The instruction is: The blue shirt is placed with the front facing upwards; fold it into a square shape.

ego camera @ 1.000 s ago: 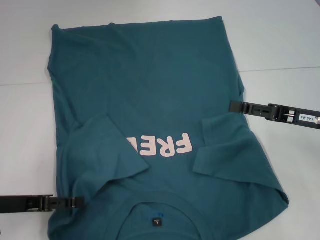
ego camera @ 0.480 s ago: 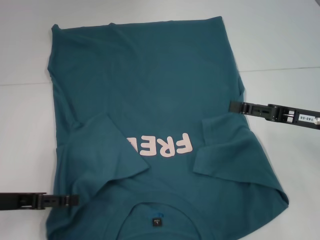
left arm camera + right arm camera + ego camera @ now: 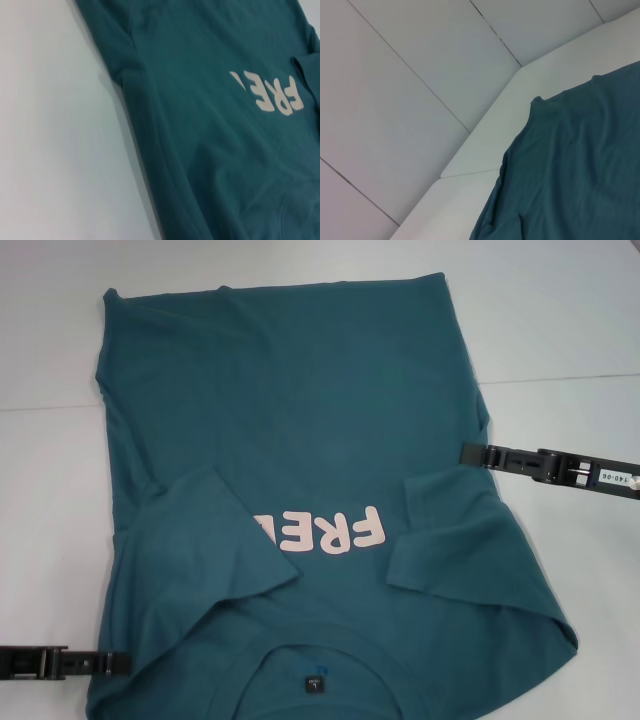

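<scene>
The blue shirt [image 3: 300,440] lies flat on the white table, collar toward me, with pale "FRE" lettering [image 3: 320,532] upside down on its front and a small black neck tag [image 3: 314,682]. Both short sleeves are folded inward over the chest, one [image 3: 200,540] on the left and one [image 3: 460,540] on the right. My left gripper [image 3: 125,663] sits low at the shirt's left edge near the shoulder, its tip just touching the fabric edge. At the shirt's right edge, my right gripper [image 3: 466,453] has its tip well above the cloth. The left wrist view shows the shirt [image 3: 210,140] and lettering [image 3: 270,92].
The white table [image 3: 560,320] has a seam line [image 3: 560,377] running across it behind the right arm. The right wrist view shows the shirt's far corner [image 3: 580,175], the table's edge [image 3: 485,150] and pale panels beyond it.
My left gripper has drawn back leftward and slightly toward me, off the shirt's shoulder area to its edge. The right gripper has not moved, and the shirt's left shoulder edge has shifted slightly leftward.
</scene>
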Tool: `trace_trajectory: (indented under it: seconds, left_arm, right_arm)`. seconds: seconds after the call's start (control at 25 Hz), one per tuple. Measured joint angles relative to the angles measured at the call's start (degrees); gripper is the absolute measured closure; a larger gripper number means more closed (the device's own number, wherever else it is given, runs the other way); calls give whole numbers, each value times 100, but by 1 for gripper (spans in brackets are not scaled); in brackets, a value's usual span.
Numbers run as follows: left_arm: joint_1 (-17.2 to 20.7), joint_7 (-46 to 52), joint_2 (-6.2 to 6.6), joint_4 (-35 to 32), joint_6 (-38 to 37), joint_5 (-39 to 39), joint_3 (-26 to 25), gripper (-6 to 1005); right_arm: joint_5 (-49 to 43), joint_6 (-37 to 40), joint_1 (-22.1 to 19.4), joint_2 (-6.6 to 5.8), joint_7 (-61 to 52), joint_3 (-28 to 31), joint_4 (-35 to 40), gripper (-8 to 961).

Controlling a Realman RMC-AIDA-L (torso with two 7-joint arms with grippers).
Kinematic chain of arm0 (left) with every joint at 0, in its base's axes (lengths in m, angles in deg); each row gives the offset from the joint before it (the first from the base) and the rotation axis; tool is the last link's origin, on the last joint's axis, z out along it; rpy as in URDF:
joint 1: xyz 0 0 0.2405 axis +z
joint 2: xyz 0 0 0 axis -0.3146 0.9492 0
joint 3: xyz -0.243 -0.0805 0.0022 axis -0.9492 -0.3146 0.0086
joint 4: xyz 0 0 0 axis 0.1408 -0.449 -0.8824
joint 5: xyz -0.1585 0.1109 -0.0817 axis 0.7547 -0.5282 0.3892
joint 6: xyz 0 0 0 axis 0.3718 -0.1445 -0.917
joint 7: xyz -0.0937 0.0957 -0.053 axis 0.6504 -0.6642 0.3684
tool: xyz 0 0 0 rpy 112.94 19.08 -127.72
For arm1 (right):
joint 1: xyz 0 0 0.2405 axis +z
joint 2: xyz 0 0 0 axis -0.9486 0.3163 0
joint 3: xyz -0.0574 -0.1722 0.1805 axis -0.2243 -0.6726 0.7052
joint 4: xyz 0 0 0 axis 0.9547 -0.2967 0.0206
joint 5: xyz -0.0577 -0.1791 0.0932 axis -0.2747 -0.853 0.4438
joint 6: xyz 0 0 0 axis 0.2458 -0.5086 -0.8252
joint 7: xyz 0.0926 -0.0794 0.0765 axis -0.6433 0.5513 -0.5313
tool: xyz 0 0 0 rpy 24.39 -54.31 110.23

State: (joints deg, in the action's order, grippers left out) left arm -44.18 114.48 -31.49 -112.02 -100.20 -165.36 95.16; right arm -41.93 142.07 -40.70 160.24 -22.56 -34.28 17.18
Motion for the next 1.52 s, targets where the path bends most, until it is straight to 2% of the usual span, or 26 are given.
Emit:
trace_trajectory:
  seconds: [0.4,1.0,1.28,1.52]
  left_arm:
    - [2,7,-40,30,-203,-74,122,112]
    - [-338,-39,-138,54,-480,-51,238,112]
    - [-234,-25,-90,60,-390,-66,243,112]
    - [-108,-23,-36,-12,-406,-80,58,112]
  right_arm:
    - [0,3,-2,-13,-40,0,0,9]
    - [0,-2,-1,-13,-48,9,0,8]
    - [0,-18,-1,-13,-49,9,0,8]
    - [0,-19,-1,-13,-49,9,0,8]
